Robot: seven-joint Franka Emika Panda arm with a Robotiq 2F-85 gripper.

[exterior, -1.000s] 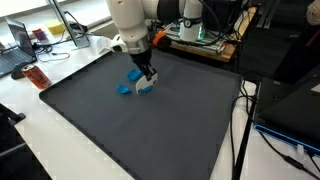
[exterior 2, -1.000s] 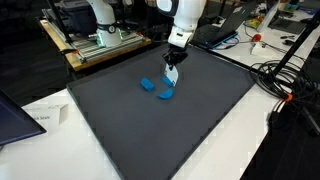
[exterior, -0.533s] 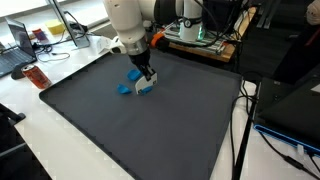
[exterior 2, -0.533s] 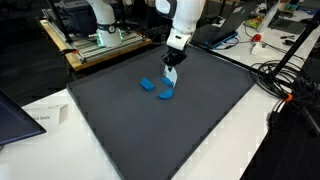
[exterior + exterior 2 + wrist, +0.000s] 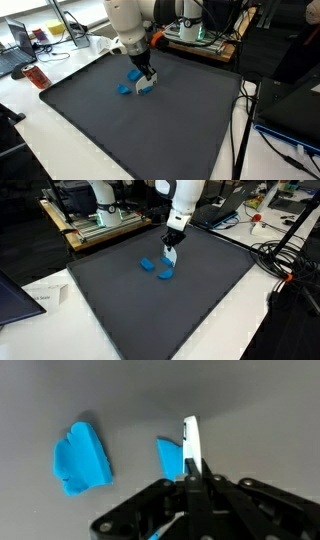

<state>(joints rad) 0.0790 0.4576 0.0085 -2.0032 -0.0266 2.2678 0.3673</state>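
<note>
While a crumpled blue lump (image 5: pixel 80 457) lies on the dark tabletop (image 5: pixel 250 410) left of the hand (image 5: pixel 190 476) and apart from it, the hand pinches a thin white piece (image 5: pixel 170 458) by its edge between pressed-together fingers. The piece looks light and stiff and could slip, so a grip on its edge suits it.

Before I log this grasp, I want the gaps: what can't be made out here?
Wrist view: the gripper covers the lower end of the white strip, so just where it is pinched is unclear.
Wrist view: the gripper hides whether the blue piece beside the strip is attached.
The other blue piece: sharp in the wrist view but hard to identify, too small in both exterior views to name.
</note>
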